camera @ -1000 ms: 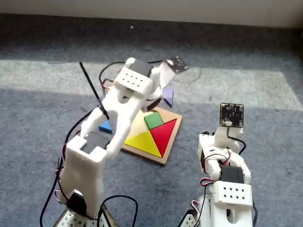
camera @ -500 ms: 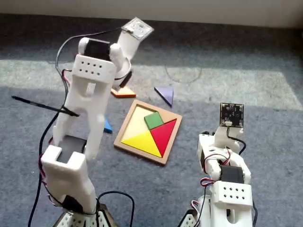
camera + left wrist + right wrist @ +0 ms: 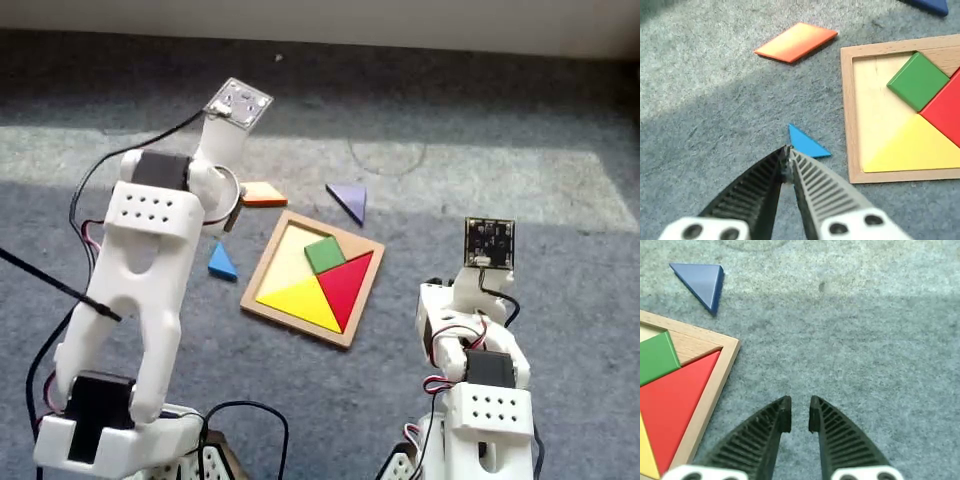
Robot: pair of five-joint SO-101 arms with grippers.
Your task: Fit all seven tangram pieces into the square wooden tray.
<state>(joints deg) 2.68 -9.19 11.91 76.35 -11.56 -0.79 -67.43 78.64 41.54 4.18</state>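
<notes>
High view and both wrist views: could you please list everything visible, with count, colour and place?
wooden tray: one, light wood, on the carpet between the arms
green square: one, inside the tray
red triangle: one, inside the tray
yellow triangle: one, inside the tray
orange parallelogram: one, on the carpet outside the tray
blue triangle: one, small, on the carpet beside the tray
purple triangle: one, on the carpet outside the tray
carpet: grey
left gripper: shut, near the blue triangle
right gripper: slightly open, over bare carpet
</notes>
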